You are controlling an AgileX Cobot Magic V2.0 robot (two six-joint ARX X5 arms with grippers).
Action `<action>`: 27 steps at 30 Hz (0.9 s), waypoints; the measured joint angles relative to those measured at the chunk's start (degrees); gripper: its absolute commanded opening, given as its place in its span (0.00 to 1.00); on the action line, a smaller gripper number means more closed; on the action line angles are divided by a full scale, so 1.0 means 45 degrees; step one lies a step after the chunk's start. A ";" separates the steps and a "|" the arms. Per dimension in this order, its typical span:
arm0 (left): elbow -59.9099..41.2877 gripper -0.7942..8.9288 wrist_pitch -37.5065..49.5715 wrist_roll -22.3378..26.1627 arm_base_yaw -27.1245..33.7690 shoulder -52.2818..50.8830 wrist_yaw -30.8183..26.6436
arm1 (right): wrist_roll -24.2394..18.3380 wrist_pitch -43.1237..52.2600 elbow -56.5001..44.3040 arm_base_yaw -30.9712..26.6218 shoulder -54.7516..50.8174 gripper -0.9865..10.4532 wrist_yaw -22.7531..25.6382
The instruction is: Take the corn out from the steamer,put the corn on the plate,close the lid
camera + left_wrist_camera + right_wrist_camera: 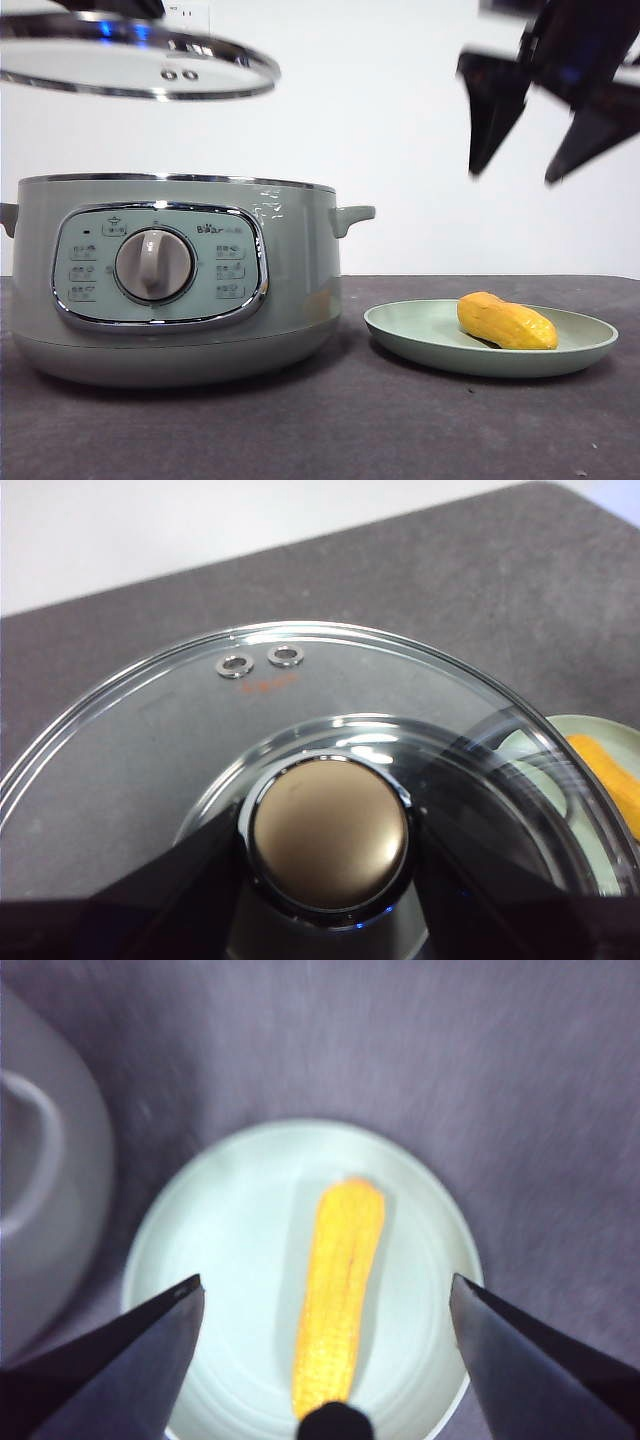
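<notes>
Front view: the steamer (170,275) stands uncovered on the dark surface (330,430), with the lid (135,62) held in the air above it. Just beside the steamer, the corn (506,321) lies on the plate (400,335); the right tool (540,135) hangs above the plate, jaws spread and empty.

Left wrist view: the left tool (328,880) is clamped on the lid's knob (328,833).

Right wrist view: the corn (338,1295) rests across the plate (220,1250) between the parted jaws, with the steamer's handle (30,1150) beside the plate.
</notes>
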 measured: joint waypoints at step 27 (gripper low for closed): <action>-0.0083 0.07 0.1098 -0.0350 -0.1107 0.2618 -0.0447 | 0.0049 -0.0933 0.0000 0.0000 -0.3483 0.44 0.0019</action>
